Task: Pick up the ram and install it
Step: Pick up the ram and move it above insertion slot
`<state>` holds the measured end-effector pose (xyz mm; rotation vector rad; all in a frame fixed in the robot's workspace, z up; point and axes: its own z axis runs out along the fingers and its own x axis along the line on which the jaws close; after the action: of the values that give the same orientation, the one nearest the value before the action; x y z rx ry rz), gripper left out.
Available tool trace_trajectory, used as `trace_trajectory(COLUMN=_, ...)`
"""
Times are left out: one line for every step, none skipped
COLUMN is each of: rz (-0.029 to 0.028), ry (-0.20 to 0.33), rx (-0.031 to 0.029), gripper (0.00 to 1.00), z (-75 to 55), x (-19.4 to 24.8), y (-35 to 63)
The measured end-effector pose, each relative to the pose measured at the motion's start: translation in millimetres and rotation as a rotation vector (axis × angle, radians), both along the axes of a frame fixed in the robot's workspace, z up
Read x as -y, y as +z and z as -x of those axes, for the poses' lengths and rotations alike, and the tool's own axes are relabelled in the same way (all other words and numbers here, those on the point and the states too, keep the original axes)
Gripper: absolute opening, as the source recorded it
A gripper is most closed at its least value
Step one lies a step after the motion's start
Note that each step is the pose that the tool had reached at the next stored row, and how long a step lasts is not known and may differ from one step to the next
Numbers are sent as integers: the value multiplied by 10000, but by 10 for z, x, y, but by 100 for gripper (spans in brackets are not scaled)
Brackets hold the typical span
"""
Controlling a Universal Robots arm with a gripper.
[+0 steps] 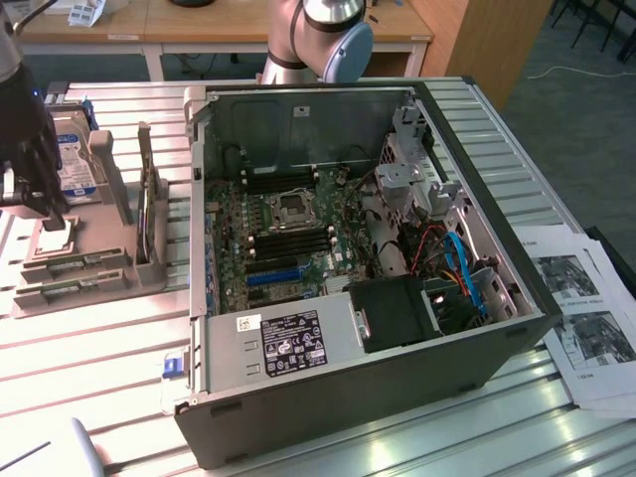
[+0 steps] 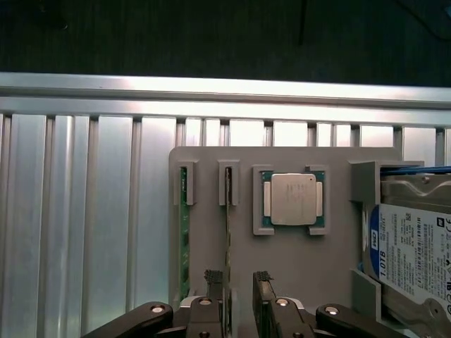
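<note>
- Here, gripper [image 2: 237, 280] jaws stand apart, straddling the thin green ram [image 2: 227, 211].
- Ram sits edge-up in a slotted matte grey holder [image 2: 338, 211].
- Table [image 2: 84, 211]: ribbed aluminium.

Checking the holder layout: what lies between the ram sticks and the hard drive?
In the wrist view, a square processor chip sits in its own recess of the grey holder, between the nearer ram stick and the hard drive.

We see the holder [image 1: 104, 243] on the surface [image 1: 99, 358], to the exterior view's left of the computer case [image 1: 328, 407]. In the holder the ram [image 2: 227, 232] stands between a second stick [image 2: 184, 246] and the processor [image 2: 292, 198], with the hard drive [image 2: 412, 253] on the processor's far side.
</note>
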<state>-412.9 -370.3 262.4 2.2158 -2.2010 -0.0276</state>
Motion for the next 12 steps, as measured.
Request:
trace_trajectory(rz=0, ry=0, rx=0, gripper=31, z=0, x=2, y=-10)
trace_trajectory(rz=0, ry=0, rx=0, gripper=31, z=0, x=3, y=-21)
trace_trajectory(rz=0, ry=-1, rx=0, gripper=31, z=0, x=5, y=-31)
trace_trajectory(rz=-1, ry=-1, rx=0, gripper=31, z=0, x=7, y=-43)
trace_trajectory(rz=0, ry=-1, rx=1, gripper=31, z=0, x=8, y=-52)
trace_trajectory(rz=0, ry=-1, rx=0, gripper=31, z=0, x=8, y=-59)
trace_trajectory(rz=1, ry=-1, rx=-1, gripper=31, z=1, x=8, y=-62)
trace_trajectory(rz=2, ry=-1, rx=-3, gripper=31, z=1, x=9, y=-62)
trace_trajectory(rz=2, ry=0, rx=-3, gripper=31, z=1, x=9, y=-62)
trace_trajectory(rz=1, ry=-1, rx=-2, gripper=31, z=1, x=9, y=-63)
trace_trajectory(rz=0, ry=-1, rx=-1, gripper=31, z=0, x=9, y=-64)
trace_trajectory(rz=0, ry=0, rx=0, gripper=31, z=0, x=9, y=-64)
